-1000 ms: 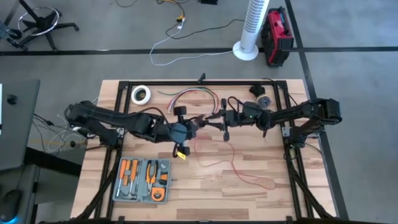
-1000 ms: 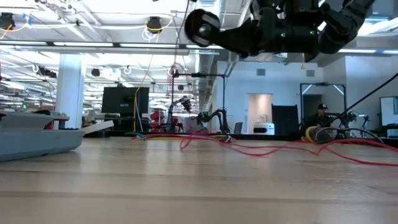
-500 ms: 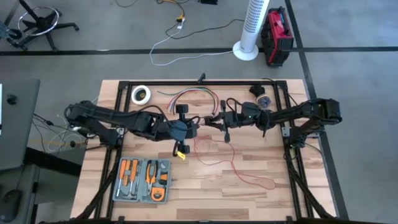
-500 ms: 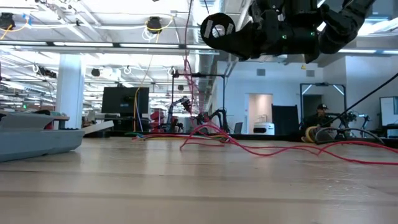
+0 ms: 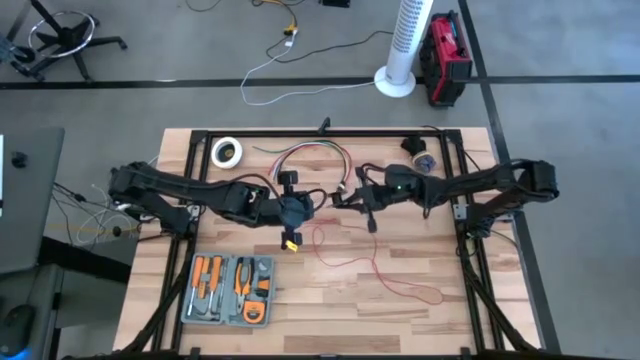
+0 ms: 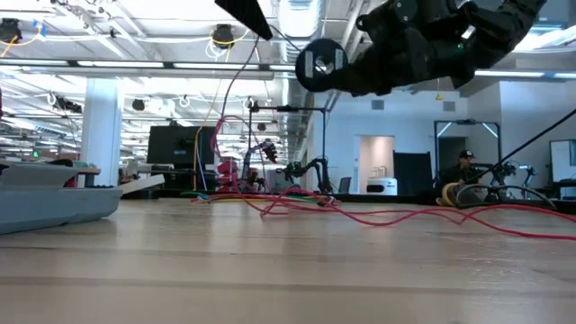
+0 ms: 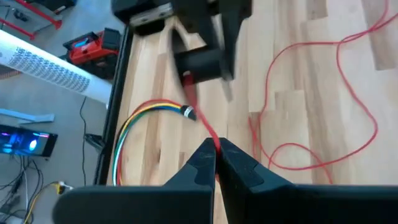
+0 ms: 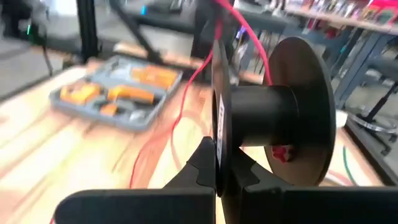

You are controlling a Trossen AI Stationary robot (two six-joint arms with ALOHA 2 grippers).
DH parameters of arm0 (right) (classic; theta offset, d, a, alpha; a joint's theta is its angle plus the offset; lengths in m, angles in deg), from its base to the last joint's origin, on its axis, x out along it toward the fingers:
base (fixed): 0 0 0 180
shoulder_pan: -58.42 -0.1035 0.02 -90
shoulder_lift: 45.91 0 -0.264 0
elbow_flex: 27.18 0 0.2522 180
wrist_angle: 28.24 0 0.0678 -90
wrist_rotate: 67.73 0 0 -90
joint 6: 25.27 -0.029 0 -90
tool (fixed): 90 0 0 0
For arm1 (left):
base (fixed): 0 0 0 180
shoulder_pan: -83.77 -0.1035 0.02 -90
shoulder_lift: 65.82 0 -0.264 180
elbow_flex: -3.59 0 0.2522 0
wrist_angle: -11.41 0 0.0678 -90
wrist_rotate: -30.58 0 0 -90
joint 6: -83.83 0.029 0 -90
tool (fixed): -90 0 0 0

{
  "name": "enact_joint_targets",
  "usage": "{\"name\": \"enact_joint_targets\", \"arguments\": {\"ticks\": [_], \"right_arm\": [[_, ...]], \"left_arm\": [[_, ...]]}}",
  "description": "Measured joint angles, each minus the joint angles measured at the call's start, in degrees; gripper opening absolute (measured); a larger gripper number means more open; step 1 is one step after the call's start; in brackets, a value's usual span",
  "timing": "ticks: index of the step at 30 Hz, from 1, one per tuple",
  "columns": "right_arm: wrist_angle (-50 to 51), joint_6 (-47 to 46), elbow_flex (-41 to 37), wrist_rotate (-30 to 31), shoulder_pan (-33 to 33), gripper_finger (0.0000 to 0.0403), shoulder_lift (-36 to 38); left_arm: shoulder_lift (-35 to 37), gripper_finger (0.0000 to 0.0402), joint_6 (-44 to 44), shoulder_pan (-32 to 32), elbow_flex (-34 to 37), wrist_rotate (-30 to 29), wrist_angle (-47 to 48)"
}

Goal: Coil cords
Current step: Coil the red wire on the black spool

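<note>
While no readable writing shows anywhere, the left hand is pinched on the red wire, which trails in loops across the table. The right hand is clamped on the rim of a black spool, facing the left hand.

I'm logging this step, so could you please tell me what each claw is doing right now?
Left claw: shut on the red wire.
Right claw: shut on the rim of the black spool.
</note>
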Motion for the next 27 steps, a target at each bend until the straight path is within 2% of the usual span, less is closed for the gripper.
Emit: {"name": "enact_joint_targets", "arguments": {"ticks": [4, 10, 15, 22, 25, 27], "right_arm": [[10.84, 4.76, 1.91, -2.25, -0.21, 0.0002, 2.36], [18.64, 10.04, 4.72, -18.77, -0.74, 0.0001, 3.07], [21.43, 11.46, 5.86, -27.9, -0.44, 0.0001, 3.13], [22.44, 11.32, 5.71, -36.81, -0.47, 0.0001, 3.1], [22.64, 11.07, 5.64, -40.74, -0.55, 0.0001, 3.04], [22.35, 10.98, 5.6, -43.75, -0.55, 0.0001, 3.01]], "left_arm": [[0.0, 0.0, 4.92, 0.01, 0.25, -0.01, -2.07], [-0.1, 0.0, 14.66, -0.07, -2.04, -1.08, -7.63], [-0.22, 0.0, 23.21, -0.09, -3.47, -5.2, -11.58], [-0.22, 0.0, 37.26, -0.1, -3.86, -6.49, -24.21], [-0.22, 0.0, 40.08, -0.7, -3.86, -6.42, -27.92], [-0.23, 0.0, 39.05, -2.08, -3.85, -3.13, -29.33]]}}
